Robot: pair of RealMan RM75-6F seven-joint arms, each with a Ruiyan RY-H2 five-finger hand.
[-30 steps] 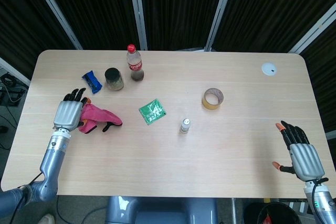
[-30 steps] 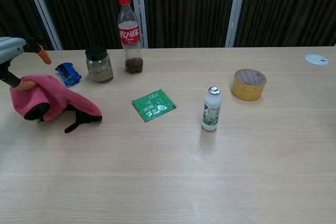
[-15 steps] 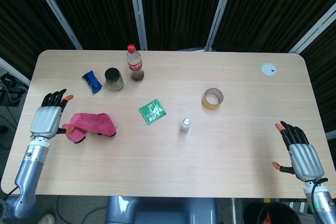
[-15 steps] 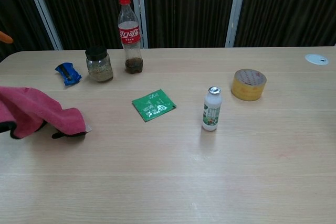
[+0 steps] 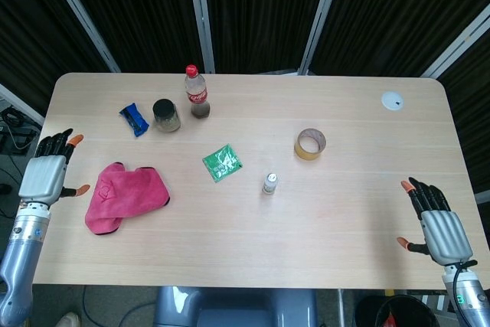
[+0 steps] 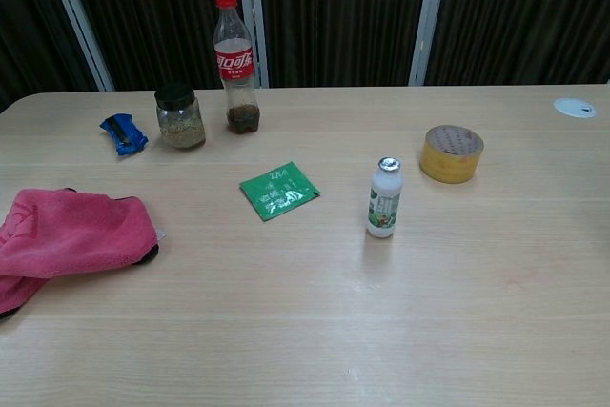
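Fingers of the left robot hand (image 5: 44, 175) are spread and hold nothing; we see it poised at the left edge of the surface (image 5: 344, 212), just beside the pink cloth (image 5: 122, 195) but apart from it. The cloth lies loose and crumpled near that edge, with its own black trim showing at its right border. The right robot hand (image 5: 438, 227) is likewise spread and empty, at the near right corner, well apart from everything.

We judge the cloth to be released and at rest, so the step in hand is the retreat after setting it down. Any next move on the cloth calls for a fresh reach inward and a pinch on a raised fold.

Beyond the cloth we note a blue packet (image 5: 134, 119), a dark-lidded jar (image 5: 165, 115), a cola bottle (image 5: 196, 92), a green sachet (image 5: 222, 162), a small white bottle (image 5: 269, 183), a tape roll (image 5: 310, 144) and a white disc (image 5: 393, 100).
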